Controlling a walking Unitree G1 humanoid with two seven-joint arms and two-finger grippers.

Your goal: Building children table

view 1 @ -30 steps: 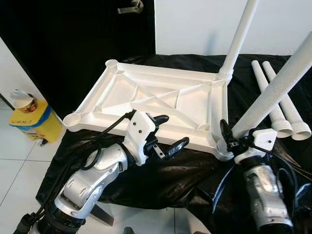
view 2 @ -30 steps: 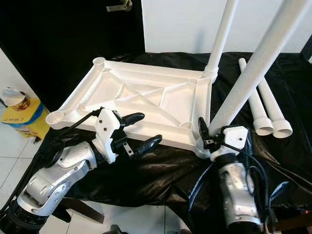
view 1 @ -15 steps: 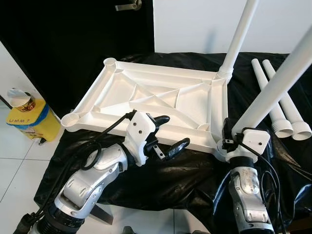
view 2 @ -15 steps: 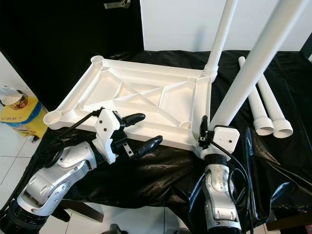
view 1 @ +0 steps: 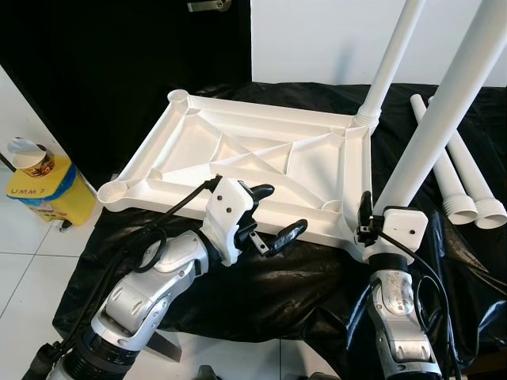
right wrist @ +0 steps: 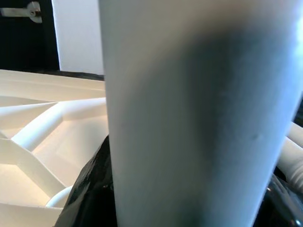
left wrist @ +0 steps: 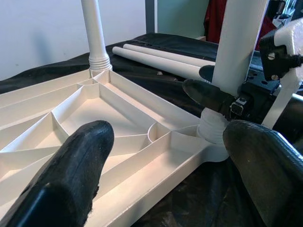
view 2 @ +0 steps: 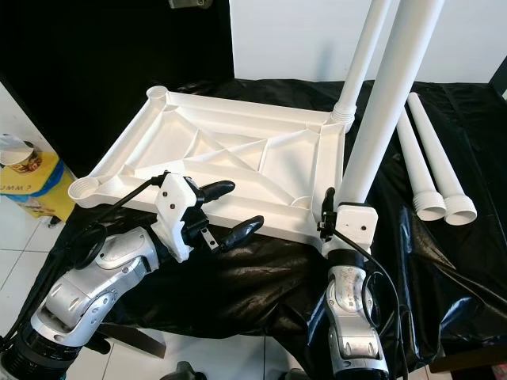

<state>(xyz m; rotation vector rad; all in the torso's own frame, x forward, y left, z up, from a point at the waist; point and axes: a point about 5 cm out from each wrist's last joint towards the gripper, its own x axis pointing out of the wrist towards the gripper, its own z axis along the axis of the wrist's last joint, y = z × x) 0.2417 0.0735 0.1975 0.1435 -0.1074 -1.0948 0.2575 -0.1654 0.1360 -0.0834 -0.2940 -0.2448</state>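
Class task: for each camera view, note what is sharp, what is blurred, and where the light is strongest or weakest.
Left eye view: evenly lit and sharp, bright white tabletop against a near-black door. Left wrist view: the table ribs are crisp, but the left gripper fingers loom soft and dark. Right wrist view: the held table leg is too close, a blurred, grey-shaded column.

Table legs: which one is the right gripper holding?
The near-right corner leg, gripped by the right gripper at its base. Another leg stands alone at the far corner; two loose legs lie flat.
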